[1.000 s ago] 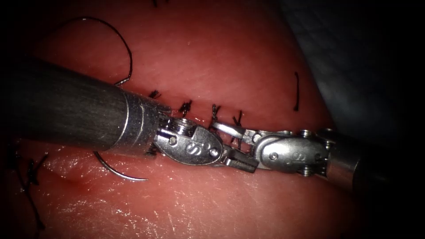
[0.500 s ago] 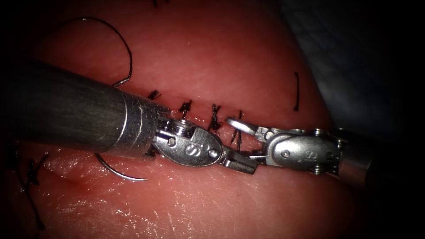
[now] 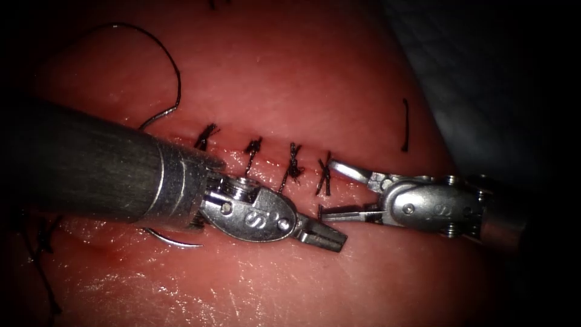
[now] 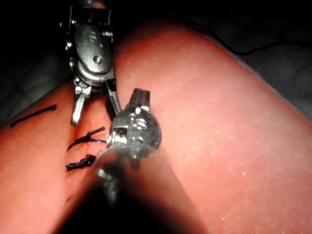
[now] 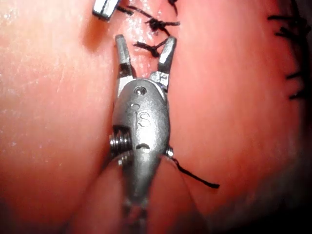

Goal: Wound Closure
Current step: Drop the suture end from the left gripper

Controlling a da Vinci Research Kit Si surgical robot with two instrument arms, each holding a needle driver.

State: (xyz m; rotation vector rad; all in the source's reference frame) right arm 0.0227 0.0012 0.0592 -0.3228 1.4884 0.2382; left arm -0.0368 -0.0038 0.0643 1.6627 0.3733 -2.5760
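Pork-belly tissue (image 3: 339, 66) is the work surface under both tools, glistening, with the cut (image 3: 266, 162) running left to right across the middle of the endoscope view. We count four stitches (image 3: 290, 162) with knotted tails already bridging it, so most of the visible cut looks closed; what's left we can't judge, since the left arm's shaft hides the left end. We see the curved needle (image 3: 172, 240) lying free on the tissue below the cut, partly under the left shaft, tip exposed, held by neither tool, and we can't tell if any of it is in the tissue. Thread (image 3: 172, 72) loops above the cut at upper left, and a cut end of thread (image 3: 405, 124) lies well apart at right. We see the left tool (image 3: 330, 240) with jaws together and a short piece of thread between them, resting just below the cut. We see the right tool (image 3: 327, 189) with jaws spread wide, straddling the rightmost stitch, gripping nothing. Versus a second ago: the right tool has backed off to the right and opened wider, the left tool has dropped slightly lower, and the needle hasn't moved.
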